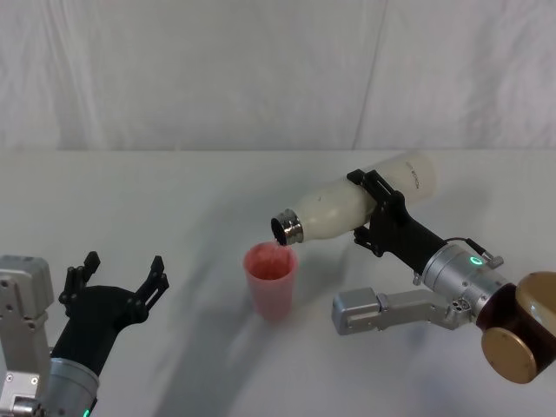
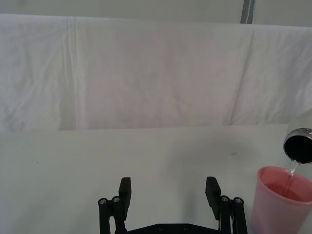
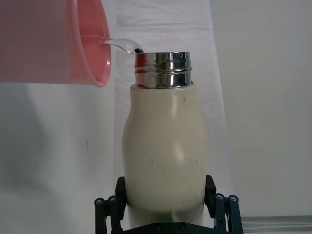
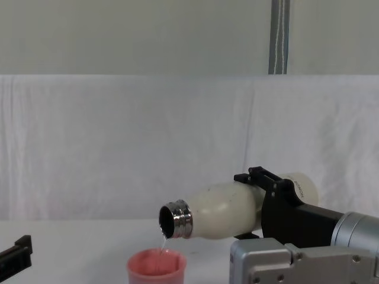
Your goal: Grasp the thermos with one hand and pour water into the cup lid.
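Note:
My right gripper (image 1: 375,211) is shut on the cream-white thermos (image 1: 347,207), holding it tipped almost level above the table. Its steel neck (image 1: 287,229) points left and down over the salmon-pink cup lid (image 1: 270,278). A thin stream of water (image 4: 164,241) falls from the neck into the cup lid (image 4: 156,267). In the right wrist view the thermos (image 3: 165,151) sits between the black jaws and water arcs into the cup lid (image 3: 53,41). My left gripper (image 1: 122,274) rests open at the lower left, apart from the cup lid (image 2: 283,200).
The white table (image 1: 174,200) is backed by a white draped cloth (image 4: 118,148). A vertical metal pole (image 4: 278,36) stands behind the drape. Bare table lies to the left of and behind the cup lid.

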